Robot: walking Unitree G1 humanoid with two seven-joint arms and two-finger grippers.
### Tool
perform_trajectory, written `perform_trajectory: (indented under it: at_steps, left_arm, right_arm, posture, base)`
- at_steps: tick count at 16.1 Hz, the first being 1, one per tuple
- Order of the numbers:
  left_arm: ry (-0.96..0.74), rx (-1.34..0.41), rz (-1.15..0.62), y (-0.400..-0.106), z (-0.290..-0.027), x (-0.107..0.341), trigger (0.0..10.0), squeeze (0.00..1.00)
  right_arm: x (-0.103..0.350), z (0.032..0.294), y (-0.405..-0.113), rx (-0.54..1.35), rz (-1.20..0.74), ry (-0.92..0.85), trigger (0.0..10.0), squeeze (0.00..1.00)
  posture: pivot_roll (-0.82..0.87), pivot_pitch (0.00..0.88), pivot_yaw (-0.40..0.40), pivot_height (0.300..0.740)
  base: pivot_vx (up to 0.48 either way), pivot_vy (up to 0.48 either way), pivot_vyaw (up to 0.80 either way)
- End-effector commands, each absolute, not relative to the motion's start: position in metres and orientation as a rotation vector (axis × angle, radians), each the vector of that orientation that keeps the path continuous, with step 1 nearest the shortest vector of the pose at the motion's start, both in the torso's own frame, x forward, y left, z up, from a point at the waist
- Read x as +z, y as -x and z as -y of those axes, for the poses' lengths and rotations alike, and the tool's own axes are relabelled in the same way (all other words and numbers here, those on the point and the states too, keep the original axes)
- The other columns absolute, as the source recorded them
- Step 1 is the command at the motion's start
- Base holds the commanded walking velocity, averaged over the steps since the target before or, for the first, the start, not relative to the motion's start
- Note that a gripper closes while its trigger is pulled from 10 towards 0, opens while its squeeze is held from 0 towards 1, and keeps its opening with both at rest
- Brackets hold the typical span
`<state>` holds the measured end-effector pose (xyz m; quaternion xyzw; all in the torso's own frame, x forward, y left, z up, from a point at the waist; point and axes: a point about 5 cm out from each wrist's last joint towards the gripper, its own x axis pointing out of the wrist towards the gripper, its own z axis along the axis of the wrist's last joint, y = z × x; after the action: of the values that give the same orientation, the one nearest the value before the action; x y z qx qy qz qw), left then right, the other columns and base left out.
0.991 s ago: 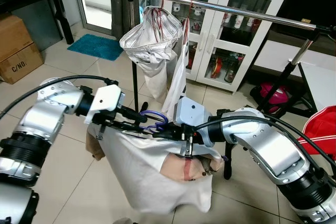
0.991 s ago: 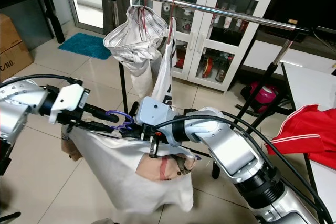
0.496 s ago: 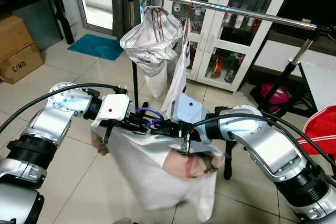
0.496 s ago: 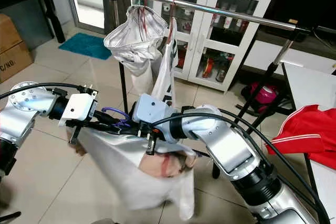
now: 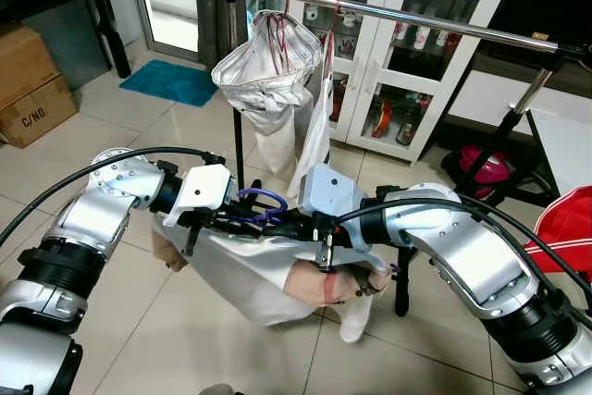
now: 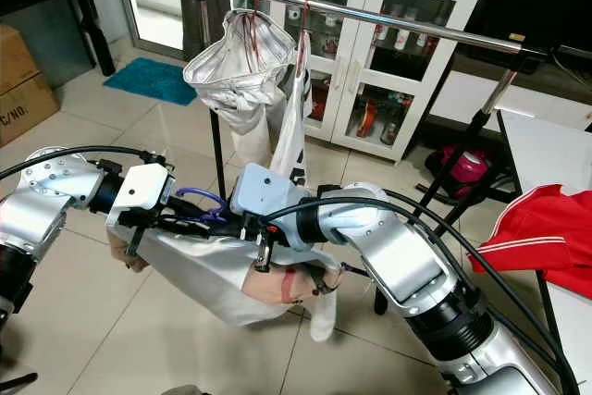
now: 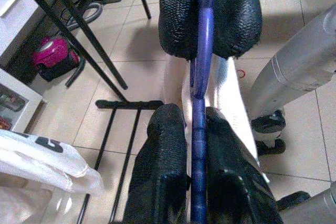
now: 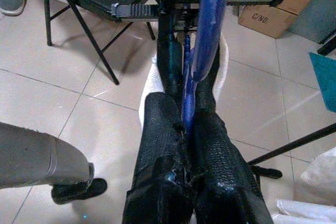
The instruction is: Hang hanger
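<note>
Gripping the purple hanger [image 5: 262,206] from both ends, the left gripper [image 5: 242,216] and right gripper [image 5: 289,225] stay clamped on its bar. Its white shirt [image 5: 248,265], hanging long a second ago, now bunches higher, still well below the rail [image 5: 398,14], so the lift remains.

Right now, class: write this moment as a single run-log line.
left gripper: shut on blue hanger | right gripper: shut on blue hanger | white garment: draped below | clothes rail: not reached

Both grippers' fingers [image 6: 242,225] clamp the blue hanger [image 6: 199,205] carrying a white shirt [image 6: 217,270].
</note>
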<state>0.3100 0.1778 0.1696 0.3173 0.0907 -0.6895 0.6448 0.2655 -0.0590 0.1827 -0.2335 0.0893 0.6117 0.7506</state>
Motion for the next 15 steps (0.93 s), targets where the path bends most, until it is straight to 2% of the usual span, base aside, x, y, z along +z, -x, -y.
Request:
perform_trajectory:
  at_steps: [1, 8, 9, 10, 12, 13, 14, 15]
  left_arm:
    - [-0.716, -1.579, -0.187, -0.312, -0.174, 0.174, 0.0, 0.0]
    - [-0.631, -1.575, -0.174, -0.31, -0.175, 0.18, 0.0, 0.0]
    - [-0.624, -1.571, -0.173, -0.309, -0.176, 0.18, 0.0, 0.0]
    - [-0.61, -1.561, -0.174, -0.308, -0.179, 0.181, 0.0, 0.0]
    - [-0.594, -1.534, -0.191, -0.305, -0.188, 0.182, 0.0, 0.0]
    - [-0.591, -1.523, -0.197, -0.305, -0.191, 0.183, 0.0, 0.0]
    - [-0.589, -1.497, -0.204, -0.305, -0.197, 0.185, 0.0, 0.0]
    - [-0.586, -1.484, -0.209, -0.304, -0.2, 0.186, 0.0, 0.0]
  right_arm:
    - [0.192, 0.059, -0.266, 1.339, -0.158, 0.521, 0.0, 0.0]
    - [0.192, 0.058, -0.266, 1.343, -0.158, 0.524, 0.0, 0.0]
    - [0.191, 0.058, -0.266, 1.348, -0.164, 0.52, 6.5, 0.0]
    - [0.191, 0.057, -0.264, 1.352, -0.169, 0.511, 10.0, 0.0]
    - [0.191, 0.06, -0.266, 1.31, -0.161, 0.452, 10.0, 0.0]
    - [0.192, 0.063, -0.269, 1.282, -0.157, 0.421, 10.0, 0.45]
    - [0.194, 0.072, -0.275, 1.227, -0.15, 0.379, 10.0, 1.0]
    - [0.194, 0.079, -0.277, 1.205, -0.151, 0.373, 10.0, 1.0]
  posture:
    - [-0.05, 0.0, -0.036, 0.74]
    - [-0.05, 0.0, -0.038, 0.74]
    - [-0.05, 0.0, -0.038, 0.74]
    - [-0.05, 0.0, -0.036, 0.74]
    - [-0.05, 0.0, -0.036, 0.74]
    - [-0.05, 0.0, -0.036, 0.74]
    - [-0.05, 0.0, -0.036, 0.74]
    - [-0.04, 0.0, -0.037, 0.74]
  base:
    - [0.0, 0.0, 0.0]
    - [0.0, 0.0, 0.0]
    - [0.0, 0.0, 0.0]
    - [0.0, 0.0, 0.0]
    - [0.0, 0.0, 0.0]
    - [0.0, 0.0, 0.0]
    - [0.0, 0.0, 0.0]
    - [0.0, 0.0, 0.0]
